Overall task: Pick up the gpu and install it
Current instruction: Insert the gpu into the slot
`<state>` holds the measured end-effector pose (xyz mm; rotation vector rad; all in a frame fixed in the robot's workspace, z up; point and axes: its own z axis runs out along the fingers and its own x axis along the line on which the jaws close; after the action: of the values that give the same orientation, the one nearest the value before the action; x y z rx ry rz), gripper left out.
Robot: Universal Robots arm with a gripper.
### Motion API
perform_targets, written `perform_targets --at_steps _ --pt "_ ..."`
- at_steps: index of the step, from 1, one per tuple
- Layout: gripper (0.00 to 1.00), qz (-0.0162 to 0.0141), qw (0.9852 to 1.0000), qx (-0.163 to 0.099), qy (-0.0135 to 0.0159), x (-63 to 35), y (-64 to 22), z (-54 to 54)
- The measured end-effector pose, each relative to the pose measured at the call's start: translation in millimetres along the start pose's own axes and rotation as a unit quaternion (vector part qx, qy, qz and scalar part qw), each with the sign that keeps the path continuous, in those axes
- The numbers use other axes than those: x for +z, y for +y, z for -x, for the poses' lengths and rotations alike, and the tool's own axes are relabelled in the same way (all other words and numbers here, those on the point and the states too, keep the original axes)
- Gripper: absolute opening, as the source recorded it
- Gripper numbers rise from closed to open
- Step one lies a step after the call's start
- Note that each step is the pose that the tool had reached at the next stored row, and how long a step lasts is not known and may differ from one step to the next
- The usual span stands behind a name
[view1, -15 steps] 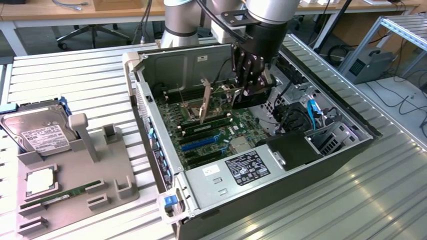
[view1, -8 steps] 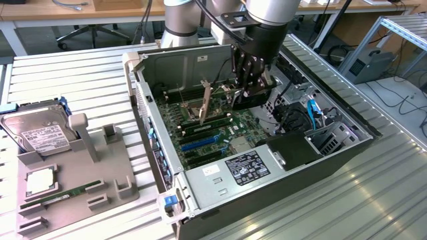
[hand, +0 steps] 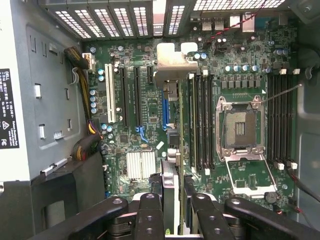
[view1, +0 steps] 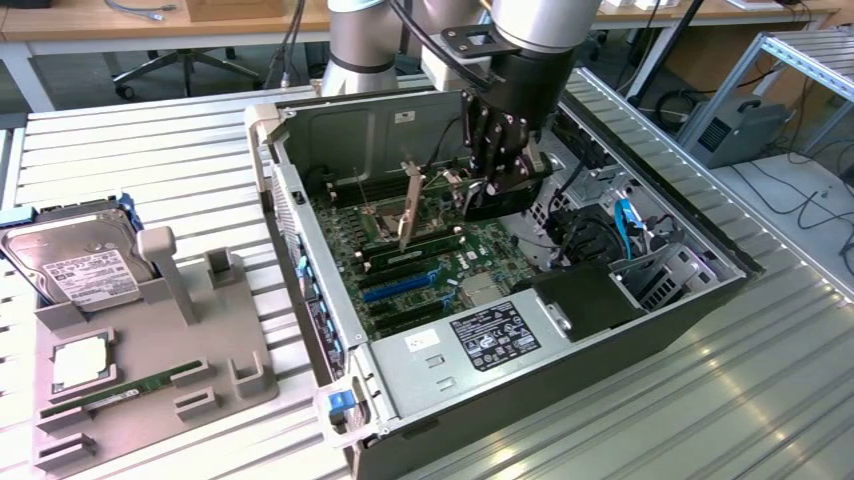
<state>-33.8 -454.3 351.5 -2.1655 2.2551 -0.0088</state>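
The gpu (view1: 411,205) hangs edge-down inside the open computer case, its silvery bracket strip pointing toward the case's rear wall. My gripper (view1: 499,170) is shut on its far end from above. In the wrist view the gpu (hand: 170,150) shows edge-on as a thin card running away from my gripper (hand: 175,216), with its metal bracket (hand: 172,67) at the far end. The card hovers over the motherboard (hand: 145,145), roughly above the blue slot (hand: 165,112) and beside the black slots (hand: 135,100). I cannot tell whether its lower edge touches a slot.
The case walls (view1: 534,400) and a drive cage (view1: 661,280) with cables close in around the arm. The open CPU socket (hand: 240,127) and memory slots (hand: 200,125) lie beside the card. At the exterior view's left, a grey fixture (view1: 200,350) holds a hard drive (view1: 80,265) and a green memory stick (view1: 120,385).
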Motion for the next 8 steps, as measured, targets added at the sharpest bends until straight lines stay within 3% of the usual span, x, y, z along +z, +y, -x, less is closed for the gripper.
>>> perform_targets --at_steps 8 --pt "0.27 0.0 1.0 0.0 0.0001 0.8 1.2 -1.0"
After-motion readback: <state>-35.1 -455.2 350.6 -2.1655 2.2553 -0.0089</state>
